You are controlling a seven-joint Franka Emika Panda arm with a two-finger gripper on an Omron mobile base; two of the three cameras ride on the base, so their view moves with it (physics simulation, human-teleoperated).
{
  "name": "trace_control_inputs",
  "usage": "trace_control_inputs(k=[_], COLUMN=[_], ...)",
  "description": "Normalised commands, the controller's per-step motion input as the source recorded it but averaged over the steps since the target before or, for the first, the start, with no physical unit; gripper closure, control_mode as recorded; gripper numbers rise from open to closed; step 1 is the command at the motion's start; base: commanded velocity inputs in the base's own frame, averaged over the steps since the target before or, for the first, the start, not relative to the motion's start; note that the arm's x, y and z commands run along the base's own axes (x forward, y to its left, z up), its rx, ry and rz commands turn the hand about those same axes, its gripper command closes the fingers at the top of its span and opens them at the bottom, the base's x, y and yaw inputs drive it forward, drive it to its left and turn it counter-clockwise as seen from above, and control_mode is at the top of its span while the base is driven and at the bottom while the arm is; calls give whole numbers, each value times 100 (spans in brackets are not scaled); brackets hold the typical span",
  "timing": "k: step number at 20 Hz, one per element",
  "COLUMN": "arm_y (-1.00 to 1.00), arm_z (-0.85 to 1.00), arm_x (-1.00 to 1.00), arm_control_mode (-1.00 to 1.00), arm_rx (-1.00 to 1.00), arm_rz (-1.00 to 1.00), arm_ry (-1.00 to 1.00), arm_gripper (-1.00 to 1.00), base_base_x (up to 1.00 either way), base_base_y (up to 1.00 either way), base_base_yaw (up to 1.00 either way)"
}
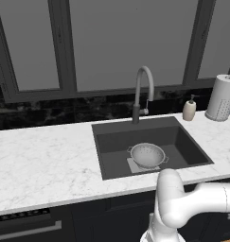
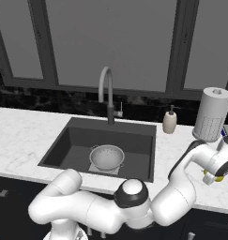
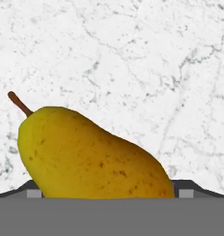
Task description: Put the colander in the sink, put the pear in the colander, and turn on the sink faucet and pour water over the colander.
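In the left base view, the colander [image 1: 147,155] sits upright on the bottom of the sink [image 1: 111,142], over the pale square patch there. The sink faucet [image 1: 141,92] rises behind the basin, with a cream soap dispenser [image 1: 189,109] and a paper towel roll [image 1: 221,98] to its right on the marble counter [image 1: 40,160].

In the right base view, the colander [image 2: 106,157] rests in the dark sink [image 2: 64,140] below the faucet [image 2: 107,93]. The arm reaches out to the right, over the counter [image 2: 17,131] beyond the soap dispenser [image 2: 170,121] and the paper towel roll [image 2: 211,114]; a bit of yellow shows at the hand, near the right edge.

In the hand view, the pear [image 3: 90,154] lies on its side on the marble counter [image 3: 132,55], its stem pointing to the upper left. The gripper [image 3: 111,192] stands wide, its two fingertips [image 3: 34,192] flanking the pear's base; the picture does not show them touching it.
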Motion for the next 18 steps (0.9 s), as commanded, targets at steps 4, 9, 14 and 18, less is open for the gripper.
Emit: trace_control_inputs(k=[4, 9, 14, 18], arm_y=[2, 3, 28, 56], arm_z=[-68, -23, 4, 31], arm_x=[8, -21, -74, -77], arm_control_mode=[-100, -100, -100, -100], arm_rx=[0, 0, 0, -1], arm_rz=[9, 6, 1, 0], arm_ry=[0, -1, -1, 0], arm_gripper=[100, 100, 100, 100], base_base_x=[0, 0, 0, 0], base_base_y=[0, 0, 0, 0], base_base_yaw=[0, 0, 0, 0])
